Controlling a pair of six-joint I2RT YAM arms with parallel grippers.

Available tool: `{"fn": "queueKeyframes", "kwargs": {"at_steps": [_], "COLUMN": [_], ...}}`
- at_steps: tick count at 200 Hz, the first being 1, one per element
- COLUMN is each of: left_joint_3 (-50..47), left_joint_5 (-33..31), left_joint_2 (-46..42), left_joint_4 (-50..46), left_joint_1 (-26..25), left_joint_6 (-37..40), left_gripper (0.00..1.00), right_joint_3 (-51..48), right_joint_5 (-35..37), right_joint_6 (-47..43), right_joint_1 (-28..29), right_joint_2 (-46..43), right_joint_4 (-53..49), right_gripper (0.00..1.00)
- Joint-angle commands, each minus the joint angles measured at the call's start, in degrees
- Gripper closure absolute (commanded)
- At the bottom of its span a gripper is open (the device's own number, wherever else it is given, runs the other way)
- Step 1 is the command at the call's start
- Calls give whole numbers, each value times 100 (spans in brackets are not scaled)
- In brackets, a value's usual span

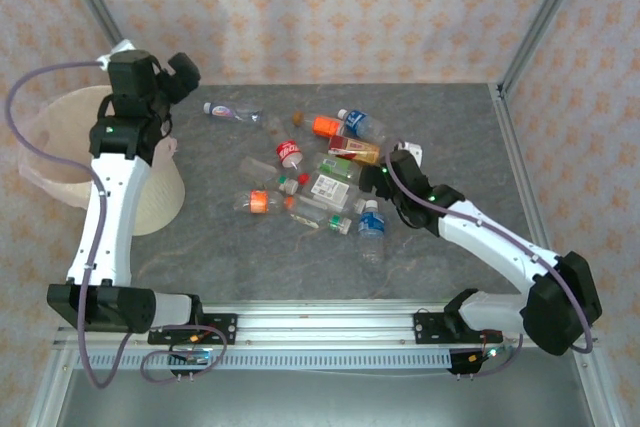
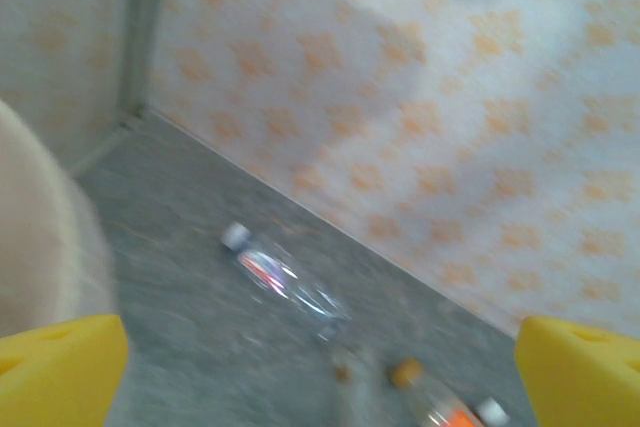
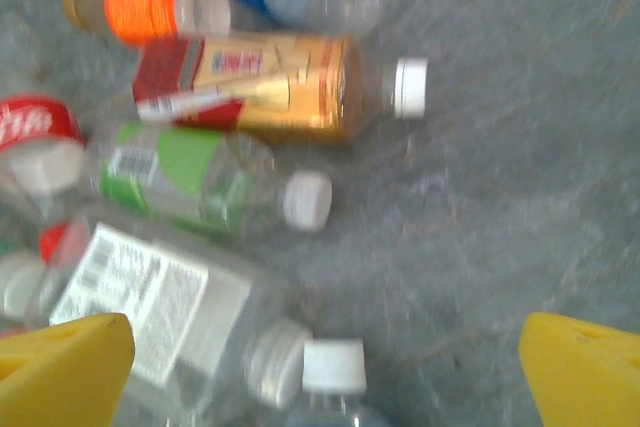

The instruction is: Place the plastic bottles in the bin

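Bottles: about a dozen plastic bottles lie loose on the worktop, right of the bin.
Bin contents: cannot tell.
Left pincer: wide apart, empty, beside the bin's far edge.
Right pincer: wide apart, empty, over the heap, well right of the bin.
Remaining: nearly everything, I'd say.

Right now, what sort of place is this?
Probably a staged robot test cell, not a home: patterned wall panels held in aluminium frame posts, robot arms bolted to a slotted mounting rail, and plastic bottles scattered on a grey tabletop.
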Motion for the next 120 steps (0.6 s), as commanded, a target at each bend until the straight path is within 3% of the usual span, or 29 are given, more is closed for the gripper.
{"fn": "queueKeyframes", "kwargs": {"at_steps": [1, 21, 45, 120], "left_joint_3": [-446, -676, -980, -1129], "left_joint_5": [1028, 1156, 1348, 1679], "left_joint_2": [-283, -340, -367, -107], "left_joint_4": [705, 715, 924, 846], "left_joint_1": [-416, -886, -1247, -1494], "left_joint_6": [-487, -426, -426, -347], "left_gripper": [0, 0, 0, 0], "right_joint_3": [-240, -401, -516, -837], "right_joint_5": [-981, -1498, -1310, -1712], "right_joint_6": [275, 299, 588, 775], "right_joint_1": [62, 308, 487, 794], "right_joint_2": [-302, -277, -195, 438], "right_joint_4": [-960, -1345, -1635, -1173], "right_gripper": [2, 2, 2, 6]}}
